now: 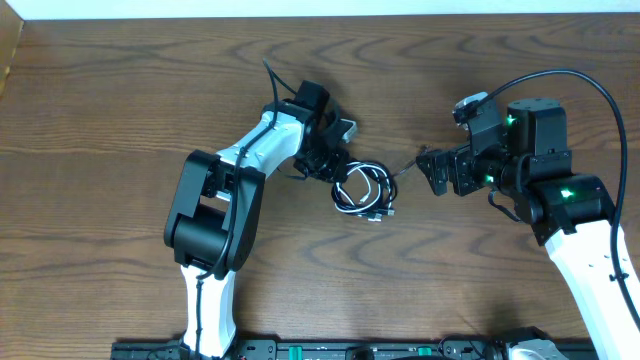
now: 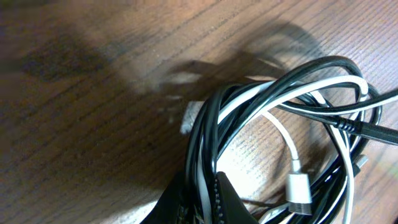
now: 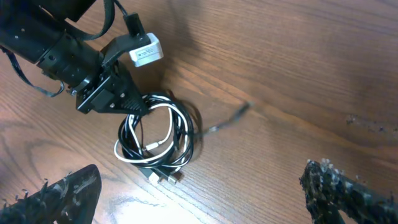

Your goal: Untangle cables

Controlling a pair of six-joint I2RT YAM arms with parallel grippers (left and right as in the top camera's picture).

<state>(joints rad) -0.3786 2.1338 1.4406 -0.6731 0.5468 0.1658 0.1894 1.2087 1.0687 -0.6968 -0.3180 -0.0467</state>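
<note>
The surface (image 1: pixel 120 90) is brown grained wood, matt with a faint sheen. The cables (image 2: pixel 261 118) wear smooth glossy plastic sheaths, black and white; at five o'clock in their coil a plug (image 2: pixel 299 194) shows bright metal. On my right end effector (image 3: pixel 205 193) the pads (image 3: pixel 62 190) are black, rough and studded; on my left end effector (image 2: pixel 200 202) the fingers (image 2: pixel 227 199) are matt and ribbed.

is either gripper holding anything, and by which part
The left gripper is shut on the cable bundle, pinching several black and white strands at the coil's edge. The right gripper is open and holds nothing.
</note>
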